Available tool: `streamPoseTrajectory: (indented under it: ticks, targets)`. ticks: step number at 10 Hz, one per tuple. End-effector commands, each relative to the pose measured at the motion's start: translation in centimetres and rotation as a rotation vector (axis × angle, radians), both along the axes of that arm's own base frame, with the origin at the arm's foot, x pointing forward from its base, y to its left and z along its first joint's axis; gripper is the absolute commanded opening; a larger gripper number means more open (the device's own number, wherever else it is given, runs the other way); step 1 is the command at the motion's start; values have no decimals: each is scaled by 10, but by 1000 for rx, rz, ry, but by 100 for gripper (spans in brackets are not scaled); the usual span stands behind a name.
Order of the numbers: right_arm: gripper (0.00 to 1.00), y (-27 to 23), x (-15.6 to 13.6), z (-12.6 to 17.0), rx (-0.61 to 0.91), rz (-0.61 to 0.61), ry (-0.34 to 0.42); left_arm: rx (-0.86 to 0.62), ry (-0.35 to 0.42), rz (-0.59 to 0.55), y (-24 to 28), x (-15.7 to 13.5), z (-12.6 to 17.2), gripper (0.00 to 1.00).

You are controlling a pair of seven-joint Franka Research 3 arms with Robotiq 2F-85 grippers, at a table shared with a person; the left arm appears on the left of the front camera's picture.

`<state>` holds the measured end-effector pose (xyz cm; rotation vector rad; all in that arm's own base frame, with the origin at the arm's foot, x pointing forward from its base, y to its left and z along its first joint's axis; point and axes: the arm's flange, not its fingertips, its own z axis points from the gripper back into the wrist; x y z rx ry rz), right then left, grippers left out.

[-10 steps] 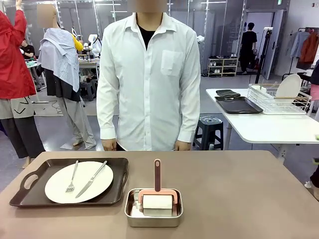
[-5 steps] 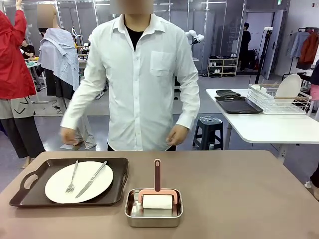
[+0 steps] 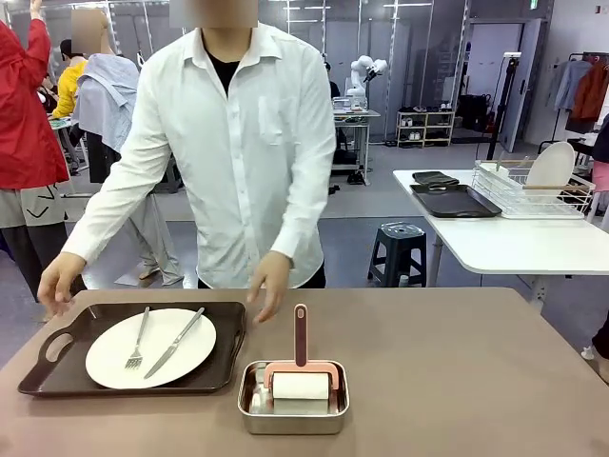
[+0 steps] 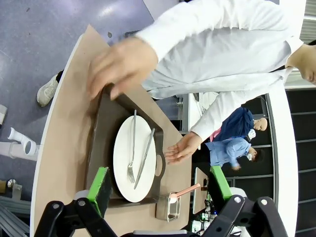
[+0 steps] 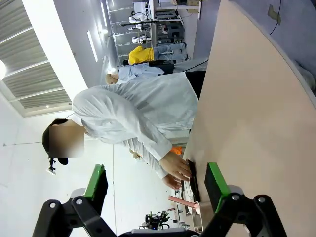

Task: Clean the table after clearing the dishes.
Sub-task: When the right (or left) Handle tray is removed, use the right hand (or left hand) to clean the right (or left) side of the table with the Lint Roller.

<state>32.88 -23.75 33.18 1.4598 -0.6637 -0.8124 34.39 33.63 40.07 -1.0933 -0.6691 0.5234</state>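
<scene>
One round white plate (image 3: 107, 360), dark handled tray (image 3: 228, 354)

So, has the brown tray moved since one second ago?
No. The tray lies in the same place beside the steel pan; only the person's hands came down to its far corners.

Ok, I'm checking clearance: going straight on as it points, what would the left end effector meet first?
Probably the white plate on the dark tray; the open left end effector frames it, though depth is unclear.
</scene>
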Motion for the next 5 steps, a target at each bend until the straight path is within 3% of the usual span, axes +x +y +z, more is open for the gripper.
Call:
streamPoseTrajectory:
  ticks: [1,5]
  targets:
    - [100,-4,-3,2,-6,16,-6,-7,-7,-1,1,-3,1,100]
    - [100,-4,-3,2,-6,16,-6,-7,-7,-1,1,-3,1,100]
